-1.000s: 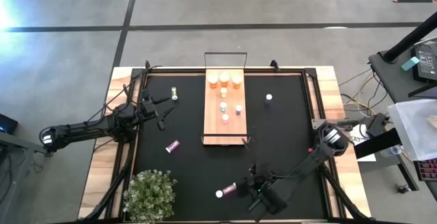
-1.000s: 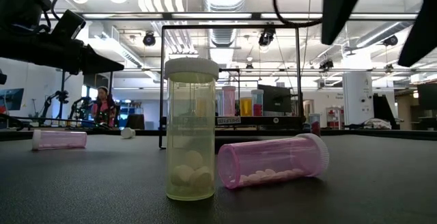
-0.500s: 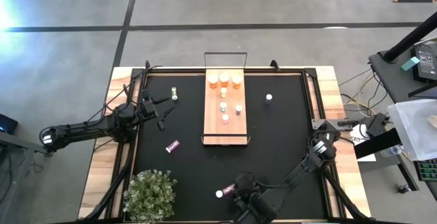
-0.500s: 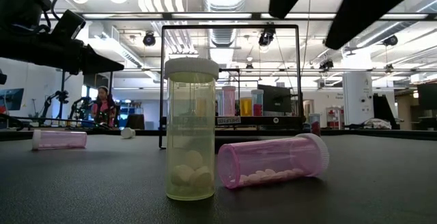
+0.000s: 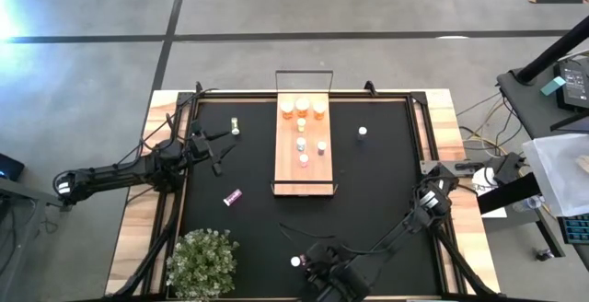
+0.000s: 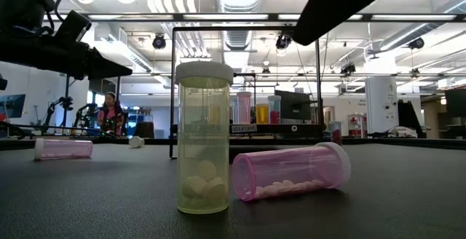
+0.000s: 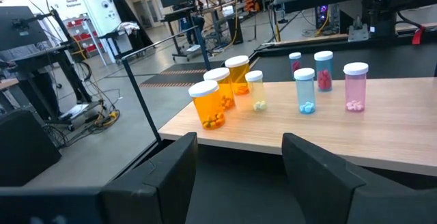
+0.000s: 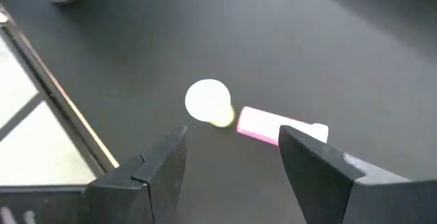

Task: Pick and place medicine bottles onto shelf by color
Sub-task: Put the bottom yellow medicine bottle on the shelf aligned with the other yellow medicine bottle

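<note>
Two medicine bottles sit at the near edge of the counter (image 5: pixel 386 201): a pale yellowish bottle (image 6: pixel 204 138) standing upright with a white cap and a few white pills at its bottom, and just beside it a pink bottle (image 6: pixel 290 170) lying on its side, cap pointing away from the upright one. In the high view the upright bottle's white cap (image 5: pixel 295 261) shows next to the right gripper (image 5: pixel 324 272), which hangs over the pair. From the right wrist view its jaws stand apart, empty, above both bottles and touching neither.

The shelf (image 5: pixel 306 150) lies at the middle of the counter, toward the far side. It carries three amber-orange bottles (image 7: pixel 214 104) in a row at the far end, and closer in a small yellowish one, a blue one, one with red contents and a pink one, all upright.

Another pink bottle (image 5: pixel 232 196) lies on the mat left of the shelf; a small bottle (image 5: pixel 236 125) lies farther back on the left, and one (image 5: pixel 363 133) stands right of the shelf.

The left gripper (image 5: pixel 219 145) waits at the left side, jaws parted and empty, facing the shelf. A potted plant (image 5: pixel 202 261) stands at the near left corner.
</note>
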Action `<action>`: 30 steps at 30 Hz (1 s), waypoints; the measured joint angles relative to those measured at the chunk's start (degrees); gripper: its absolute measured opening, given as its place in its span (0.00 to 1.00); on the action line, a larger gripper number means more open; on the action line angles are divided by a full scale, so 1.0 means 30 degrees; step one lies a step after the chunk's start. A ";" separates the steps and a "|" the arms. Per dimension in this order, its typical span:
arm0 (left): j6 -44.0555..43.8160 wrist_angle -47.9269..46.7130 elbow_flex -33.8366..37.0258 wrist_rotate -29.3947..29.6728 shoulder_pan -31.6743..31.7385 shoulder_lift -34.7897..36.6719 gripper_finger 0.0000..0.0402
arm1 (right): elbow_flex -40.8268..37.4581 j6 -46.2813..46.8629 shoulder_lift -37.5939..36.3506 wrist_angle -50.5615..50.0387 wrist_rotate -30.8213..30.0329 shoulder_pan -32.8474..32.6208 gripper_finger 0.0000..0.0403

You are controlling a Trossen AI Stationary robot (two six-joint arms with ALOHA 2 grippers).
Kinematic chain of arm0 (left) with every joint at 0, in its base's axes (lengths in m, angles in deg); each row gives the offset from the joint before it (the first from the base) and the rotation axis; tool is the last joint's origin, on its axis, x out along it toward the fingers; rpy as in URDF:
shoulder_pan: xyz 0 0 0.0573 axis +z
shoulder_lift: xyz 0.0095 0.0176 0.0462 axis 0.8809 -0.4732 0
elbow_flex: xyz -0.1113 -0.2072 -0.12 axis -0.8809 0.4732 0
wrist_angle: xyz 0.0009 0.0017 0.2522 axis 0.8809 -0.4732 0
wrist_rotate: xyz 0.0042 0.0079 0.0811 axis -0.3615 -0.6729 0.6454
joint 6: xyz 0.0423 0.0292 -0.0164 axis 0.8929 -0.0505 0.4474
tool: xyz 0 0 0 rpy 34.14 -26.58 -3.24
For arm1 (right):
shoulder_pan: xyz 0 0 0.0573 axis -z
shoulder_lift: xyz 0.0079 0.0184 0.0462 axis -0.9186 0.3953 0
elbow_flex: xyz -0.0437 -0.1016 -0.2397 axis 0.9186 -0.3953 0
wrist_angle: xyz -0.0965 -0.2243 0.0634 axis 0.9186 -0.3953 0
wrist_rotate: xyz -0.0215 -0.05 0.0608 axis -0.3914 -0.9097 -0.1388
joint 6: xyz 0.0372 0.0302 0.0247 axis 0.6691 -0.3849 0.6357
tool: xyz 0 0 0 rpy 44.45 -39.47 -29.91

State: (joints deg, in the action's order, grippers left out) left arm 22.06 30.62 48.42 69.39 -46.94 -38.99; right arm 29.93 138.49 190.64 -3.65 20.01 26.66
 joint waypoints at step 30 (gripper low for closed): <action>-0.0003 0.0000 0.0000 0.0000 0.0000 0.0000 0.49 | -0.1536 -0.0909 0.0743 0.4272 0.0640 0.1025 0.83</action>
State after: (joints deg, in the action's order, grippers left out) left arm 22.05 30.62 48.42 69.39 -46.94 -38.99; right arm 25.32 135.76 192.87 9.17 21.93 29.73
